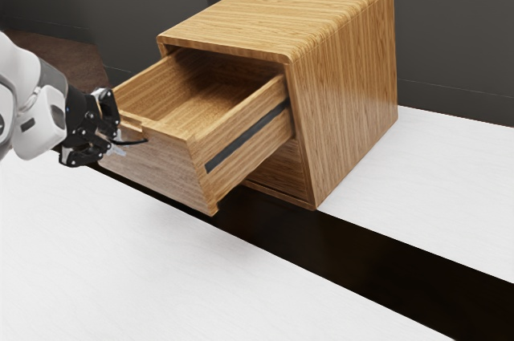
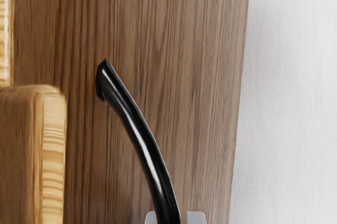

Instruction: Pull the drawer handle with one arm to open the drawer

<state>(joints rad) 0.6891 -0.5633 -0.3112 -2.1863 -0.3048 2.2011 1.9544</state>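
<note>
Drawer (image 1: 241, 116) is pulled well out of the wooden cabinet (image 1: 345, 76), sticking out toward the exterior view's left, inside open to view. A dark groove (image 1: 245, 139) runs along the drawer's visible side. The cabinet sits on a white surface (image 1: 120, 269); a dark strip (image 1: 361, 269) crosses that surface below and to the exterior view's right of the cabinet.

My arm (image 1: 32, 112) comes in from the exterior view's left. Its black jaws are right at the drawer front (image 1: 165, 172), at the upper part of that panel. The handle (image 1: 128, 142) shows there as a thin dark line, just to the right of the jaws.

In the wrist view the handle (image 2: 139, 139) is a glossy black curved bar. One end meets the drawer front (image 2: 174, 50); the bar bows away and runs down into the jaws. Two pale pads (image 2: 196, 216) sit by it, one on each side, so I read the jaws as straddling the handle. The handle is off-centre between them, against the left pad, with a gap to the right one.

A paler wood edge with a rounded corner (image 2: 31, 150) sits beside the handle; I can't tell which part that is. White surface (image 2: 289, 97) shows past the far edge of the drawer front.
</note>
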